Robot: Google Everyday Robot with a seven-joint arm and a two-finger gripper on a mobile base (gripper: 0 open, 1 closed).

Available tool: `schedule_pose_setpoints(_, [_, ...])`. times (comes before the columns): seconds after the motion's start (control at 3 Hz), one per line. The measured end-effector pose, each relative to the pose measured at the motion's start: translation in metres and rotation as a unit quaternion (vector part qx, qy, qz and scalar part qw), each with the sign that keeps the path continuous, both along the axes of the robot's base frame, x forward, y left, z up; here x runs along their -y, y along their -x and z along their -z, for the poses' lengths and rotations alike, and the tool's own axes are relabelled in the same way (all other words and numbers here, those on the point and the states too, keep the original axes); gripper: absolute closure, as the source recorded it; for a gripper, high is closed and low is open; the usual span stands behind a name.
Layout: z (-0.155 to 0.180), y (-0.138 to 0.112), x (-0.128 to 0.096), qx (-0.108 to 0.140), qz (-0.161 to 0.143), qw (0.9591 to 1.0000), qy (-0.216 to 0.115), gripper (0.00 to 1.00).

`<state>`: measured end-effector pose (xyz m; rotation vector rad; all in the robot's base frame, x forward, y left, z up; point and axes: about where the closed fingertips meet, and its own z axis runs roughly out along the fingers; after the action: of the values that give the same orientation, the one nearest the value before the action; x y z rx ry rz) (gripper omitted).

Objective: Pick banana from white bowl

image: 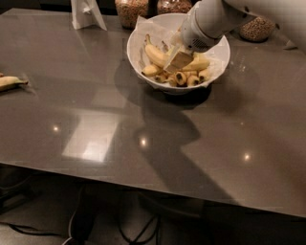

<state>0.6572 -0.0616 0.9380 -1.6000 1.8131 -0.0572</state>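
White bowl (158, 85), lined with crinkled paper (143, 26), stands on the grey table (95, 119). We take this bowl as the reference for all positions.

1. Position of the target. The banana (154, 52) lies inside the bowl, along its left and middle part, with the stem pointing to the back rim. A cluster of short bananas (184, 77) with dark tips lies in front of it, against the front wall of the bowl.

2. Position of the tool. The gripper (178, 62) is down inside the bowl, at the right end of the banana. We cannot tell whether it has closed on the fruit or is still open.

3. Status. We cannot say whether the reach is still under way or the grasp is made. The banana shows no sign of lift; it sits among the other fruit. The lift clear of the rim remains.

4. Other items. A small banana (9, 82) lies far left of the bowl. Glass jars (131, 8) stand behind it.
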Motion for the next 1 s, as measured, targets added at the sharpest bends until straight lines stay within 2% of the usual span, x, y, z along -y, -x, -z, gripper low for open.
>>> schedule_pose_setpoints(0.33, [0.011,-0.018,0.001,-0.015,0.025,0.9995,0.009,0.43])
schedule_pose_setpoints(0.67, [0.025,-0.032,0.005,-0.043,0.057,0.9974,0.013,0.44])
schedule_pose_setpoints(1.0, [0.041,-0.040,0.010,-0.075,0.084,0.9935,0.016,0.44])
